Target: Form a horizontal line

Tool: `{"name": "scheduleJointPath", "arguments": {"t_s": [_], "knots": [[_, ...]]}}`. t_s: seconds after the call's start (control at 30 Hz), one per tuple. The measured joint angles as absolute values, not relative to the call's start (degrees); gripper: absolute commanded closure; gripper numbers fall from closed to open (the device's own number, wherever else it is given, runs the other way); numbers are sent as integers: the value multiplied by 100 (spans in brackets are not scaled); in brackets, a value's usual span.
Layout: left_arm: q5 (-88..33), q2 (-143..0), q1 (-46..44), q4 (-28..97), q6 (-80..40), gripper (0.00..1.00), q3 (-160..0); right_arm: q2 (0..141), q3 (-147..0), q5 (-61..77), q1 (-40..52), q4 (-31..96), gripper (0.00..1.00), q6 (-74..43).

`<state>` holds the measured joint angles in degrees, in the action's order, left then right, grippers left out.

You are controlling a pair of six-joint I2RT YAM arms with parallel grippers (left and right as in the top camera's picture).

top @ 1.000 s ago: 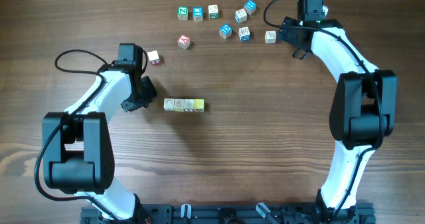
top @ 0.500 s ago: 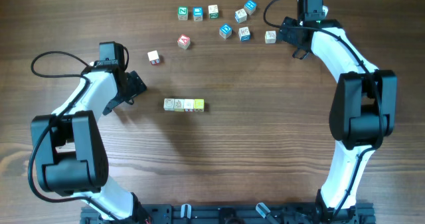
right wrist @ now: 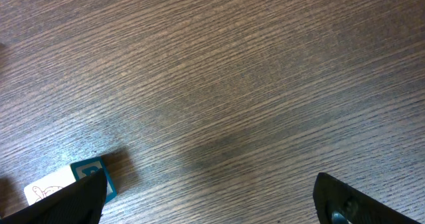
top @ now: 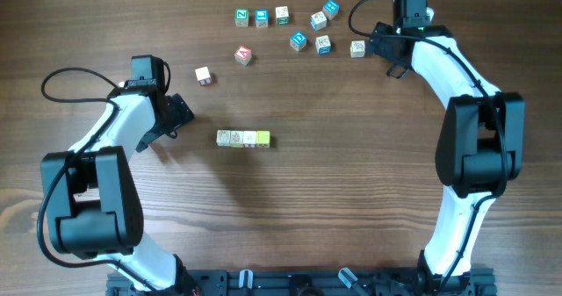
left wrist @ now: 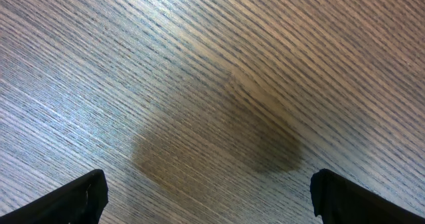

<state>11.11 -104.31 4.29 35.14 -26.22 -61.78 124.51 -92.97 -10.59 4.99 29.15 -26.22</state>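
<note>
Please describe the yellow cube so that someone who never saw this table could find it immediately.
Near the middle of the table, a short row of cubes lies apart from the scattered cubes at the far edge. The yellow cube is its end cube toward the right arm; its row neighbours are cream-faced.

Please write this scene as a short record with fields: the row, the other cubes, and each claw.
row: four touching cubes, it seems, running left to right at mid table
row end: yellow cube, on the right
loose cubes: about ten, scattered at the far side
left claw: open, empty, left of the row, apart from it
right claw: open, empty, one cube beside a finger
</note>
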Motion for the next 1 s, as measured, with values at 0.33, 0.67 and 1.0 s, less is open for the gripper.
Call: {"name": "scheduleJointPath", "arguments": {"t_s": [0.33, 0.67, 1.0], "knots": [[1111, -10431, 429, 3516, -2622, 0, -6178, 12451, -9297, -1059, 499, 2915, 0, -2622], [1111, -10431, 429, 3514, -2622, 0, -6178, 12451, -9297, -1059, 499, 2875, 0, -2622], [1111, -10431, 429, 3514, -2622, 0, -6178, 12451, -9288, 5, 515, 2104, 83, -2512]]}}
